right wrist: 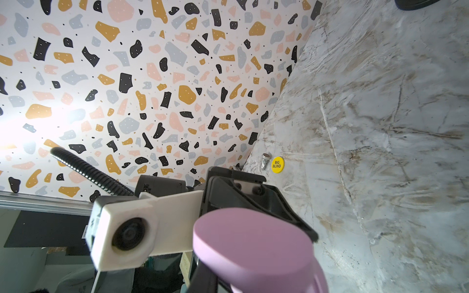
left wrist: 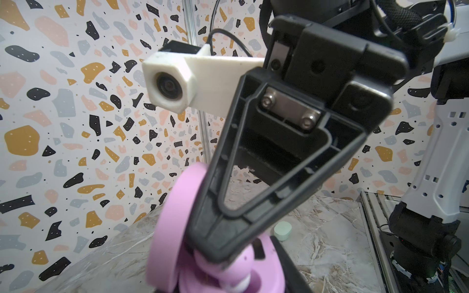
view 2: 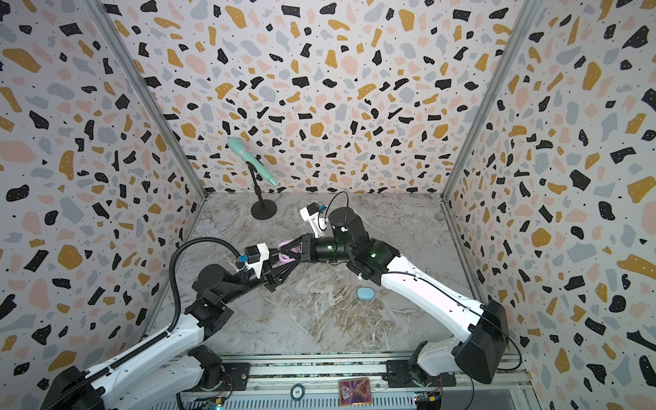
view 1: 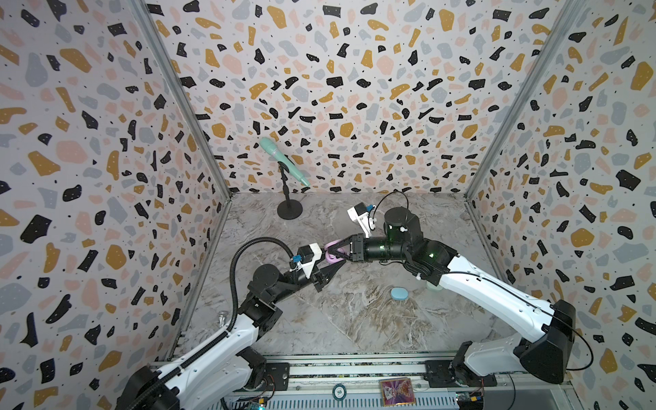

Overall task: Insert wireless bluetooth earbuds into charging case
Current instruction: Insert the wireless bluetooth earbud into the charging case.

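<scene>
Item: pink charging case [view 1: 335, 261], lid open, held clear of the marble table [view 1: 355, 319], a little toward 11 o'clock of its centre. Left gripper [view 1: 328, 268]: fingers clamped on the case base. Right gripper [left wrist: 220, 258]: fingers closed together, tip pushed down into the open base. The left wrist view shows a rounded pink bud [left wrist: 228, 272] directly under that tip, seemingly at its well. Blur makes it impossible to tell whether the fingers pinch it or only press on it. Blue case [view 1: 399, 294]: shut, lying on the table at 5 o'clock of the held case. Mint case [left wrist: 282, 230]: shut, at 4 o'clock of the held case, mostly hidden under the right arm in both top views. Loose buds: none visible on the table. Progress, as a judgement: late stage, with the pink set at the seating step. What appears left is to get both pink buds home and close the lid. The contents of the blue and mint cases cannot be told. Legible writing: yellow disc [right wrist: 277, 165] near the table's 8 o'clock edge, beside a small metal piece [right wrist: 264, 161], reads "BIG BLIND". Round chip [view 1: 339, 391] on the front rail at 6 o'clock reads "50". Picture card [view 1: 396, 390] beside it is too small to read. Other: mint microphone [view 1: 284, 163] on a black stand at 11 o'clock.
</scene>
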`<state>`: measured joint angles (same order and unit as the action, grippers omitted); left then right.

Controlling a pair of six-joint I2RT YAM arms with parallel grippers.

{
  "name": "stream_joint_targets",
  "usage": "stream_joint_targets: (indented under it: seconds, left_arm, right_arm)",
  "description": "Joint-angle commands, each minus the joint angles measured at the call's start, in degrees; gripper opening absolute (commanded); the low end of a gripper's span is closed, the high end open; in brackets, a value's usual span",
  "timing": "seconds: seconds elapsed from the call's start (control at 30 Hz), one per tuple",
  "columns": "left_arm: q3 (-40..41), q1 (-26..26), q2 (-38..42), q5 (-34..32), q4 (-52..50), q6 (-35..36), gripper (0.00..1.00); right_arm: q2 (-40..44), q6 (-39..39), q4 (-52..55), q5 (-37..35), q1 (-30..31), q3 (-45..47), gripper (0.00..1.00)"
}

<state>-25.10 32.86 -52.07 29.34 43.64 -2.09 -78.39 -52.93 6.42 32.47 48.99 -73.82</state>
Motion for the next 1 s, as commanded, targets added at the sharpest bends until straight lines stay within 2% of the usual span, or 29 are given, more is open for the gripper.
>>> stream_joint_targets:
  seconds: [0.0,0.17,0.57,0.63,0.83,0.97]
  left_arm:
    - [0.1,0.4,1.4,-1.1,6.6,0.6,0.01]
    - [0.1,0.4,1.2,-1.3,7.2,0.5,0.01]
    - [-0.1,0.4,0.4,-2.3,7.2,1.1,0.01]
    - [-0.1,0.4,0.4,-2.3,7.3,1.1,0.01]
    - [-0.1,0.4,0.4,-2.3,7.1,1.1,0.02]
    - [0.0,0.4,0.7,-2.3,6.9,1.3,0.02]
  right_arm:
    - [2.3,-0.7,0.9,-0.9,0.1,0.6,0.09]
    - [2.2,-1.0,0.7,-0.7,0.3,0.7,0.13]
    - [1.9,-2.0,-0.1,0.6,0.7,1.0,0.14]
    - [1.8,-1.7,1.0,0.4,0.8,1.0,0.17]
    - [2.2,-1.3,2.0,-0.7,0.8,0.2,0.35]
    - [2.2,-0.9,3.0,-1.2,0.8,-0.4,0.39]
